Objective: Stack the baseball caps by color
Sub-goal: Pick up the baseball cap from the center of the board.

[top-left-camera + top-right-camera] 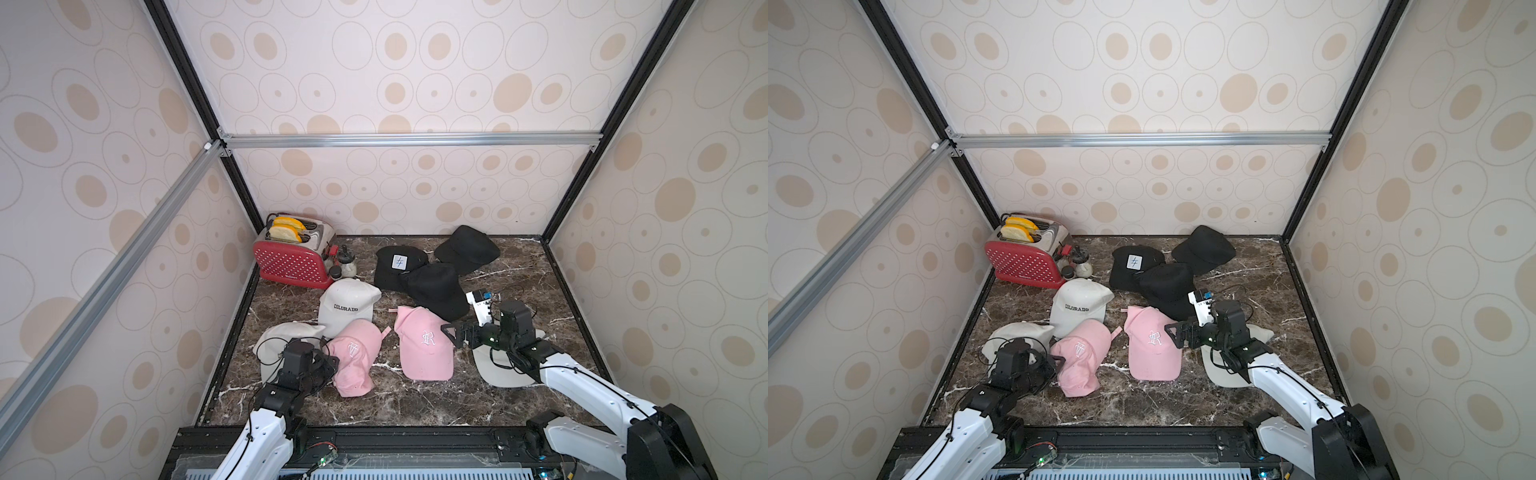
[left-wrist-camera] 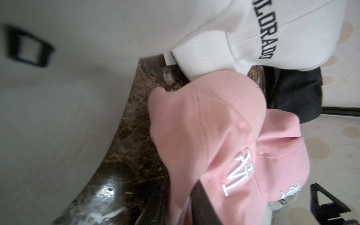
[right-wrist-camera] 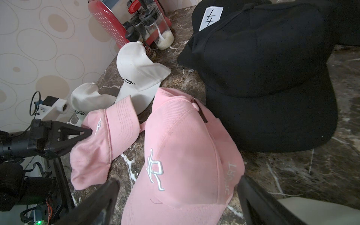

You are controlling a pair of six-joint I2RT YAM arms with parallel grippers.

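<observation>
My left gripper (image 1: 329,360) (image 2: 180,198) is shut on the crown fabric of the left pink cap (image 1: 355,361) (image 2: 204,136), which lies crumpled on the marble table. In the right wrist view the left gripper (image 3: 88,132) pinches that cap beside its logo. My right gripper (image 1: 451,332) (image 3: 178,181) is open, its fingers either side of the right pink cap (image 1: 424,347) (image 3: 185,155), apart from it. Off-white caps lie at the left (image 1: 276,338), behind the pink ones (image 1: 347,305) and under my right arm (image 1: 500,372). Three black caps (image 1: 436,286) cluster at the back.
A red toaster (image 1: 291,259) with bread slices stands in the back left corner, with small jars (image 1: 347,266) beside it. Patterned walls close the left, back and right sides. A black rail (image 1: 374,434) runs along the table's front edge.
</observation>
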